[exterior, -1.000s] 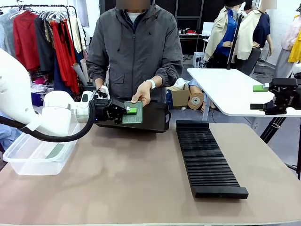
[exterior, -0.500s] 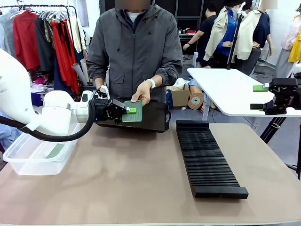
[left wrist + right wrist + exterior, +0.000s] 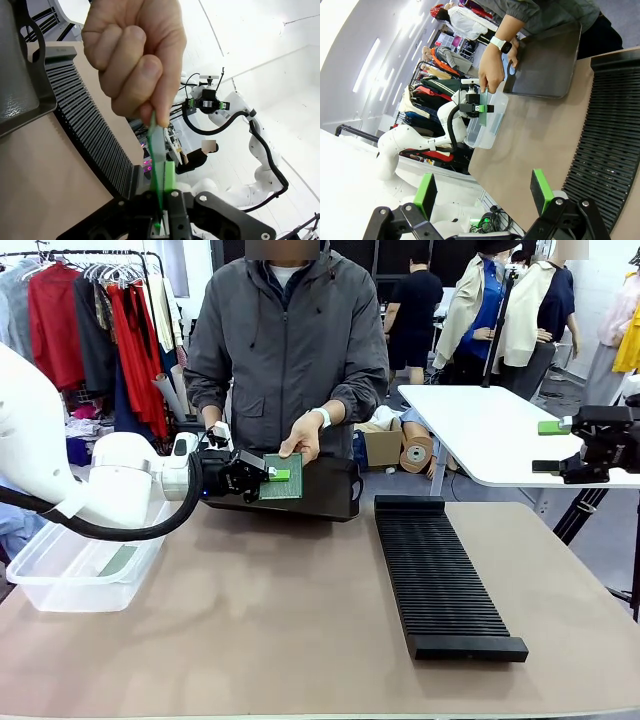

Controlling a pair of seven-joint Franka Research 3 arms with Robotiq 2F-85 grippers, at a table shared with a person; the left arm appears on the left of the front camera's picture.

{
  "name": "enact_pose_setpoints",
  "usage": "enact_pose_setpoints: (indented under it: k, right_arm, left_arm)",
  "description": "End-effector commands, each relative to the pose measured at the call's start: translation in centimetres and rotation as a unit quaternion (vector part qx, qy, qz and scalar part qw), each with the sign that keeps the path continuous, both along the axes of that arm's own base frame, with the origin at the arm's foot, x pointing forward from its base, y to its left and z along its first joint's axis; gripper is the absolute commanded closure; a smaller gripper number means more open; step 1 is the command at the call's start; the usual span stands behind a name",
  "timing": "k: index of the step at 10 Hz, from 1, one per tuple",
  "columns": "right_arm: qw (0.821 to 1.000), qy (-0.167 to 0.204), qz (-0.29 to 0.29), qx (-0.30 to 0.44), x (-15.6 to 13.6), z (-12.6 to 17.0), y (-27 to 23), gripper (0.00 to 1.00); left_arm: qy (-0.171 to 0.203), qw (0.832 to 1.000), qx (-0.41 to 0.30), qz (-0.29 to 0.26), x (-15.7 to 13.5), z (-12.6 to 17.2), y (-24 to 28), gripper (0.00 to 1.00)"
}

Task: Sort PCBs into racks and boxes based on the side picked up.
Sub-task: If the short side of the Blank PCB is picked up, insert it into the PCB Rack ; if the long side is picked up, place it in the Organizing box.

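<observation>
The left claw (image 3: 270,476) reaches in from the counter's (image 3: 250,640) left edge to its far edge, where it is clamped on one edge of a PCB (image 3: 283,481). The person's hand (image 3: 300,447) pinches the opposite edge of the same board, so both hold it at once. The board hangs just above the black tray (image 3: 335,495), which sits at the middle of the far edge.

In the left wrist view the PCB (image 3: 157,145) is seen edge-on, a thin green line between the closed fingers, with the person's hand (image 3: 132,55) gripping its far end between thumb and forefinger.

The rack (image 3: 440,580) lies right of the counter's middle, running from the far edge toward the near edge, its slots bare. The box (image 3: 40,585) stands at the left edge, and a second PCB (image 3: 118,560) lies flat in it.

The right claw (image 3: 550,447) hangs off the counter's far right corner, well apart from the rack. In its own wrist view the right claw (image 3: 482,192) has its green-padded fingers (image 3: 426,192) apart with nothing between them
</observation>
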State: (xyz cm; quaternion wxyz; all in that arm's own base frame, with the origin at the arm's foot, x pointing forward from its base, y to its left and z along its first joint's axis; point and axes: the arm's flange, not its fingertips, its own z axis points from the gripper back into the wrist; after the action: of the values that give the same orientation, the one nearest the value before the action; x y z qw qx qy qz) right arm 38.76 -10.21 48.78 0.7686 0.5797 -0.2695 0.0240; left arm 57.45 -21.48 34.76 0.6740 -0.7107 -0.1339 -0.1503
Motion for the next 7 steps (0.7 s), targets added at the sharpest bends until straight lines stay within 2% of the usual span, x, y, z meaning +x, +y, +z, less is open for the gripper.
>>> enact_pose_setpoints:
  k: [1, 7]
  right_arm:
    - [1.000, -0.003, 0.001, 0.002, -0.01, 0.20, 0.07, 0.00]
    - [1.000, -0.003, 0.001, 0.002, -0.01, 0.20, 0.07, 0.00]
  left_arm:
    - [0.000, 1.000, -0.001, -0.001, -0.04, 0.02, -0.02, 1.00]
    - [0.000, 1.000, -0.001, -0.001, -0.04, 0.02, -0.02, 1.00]
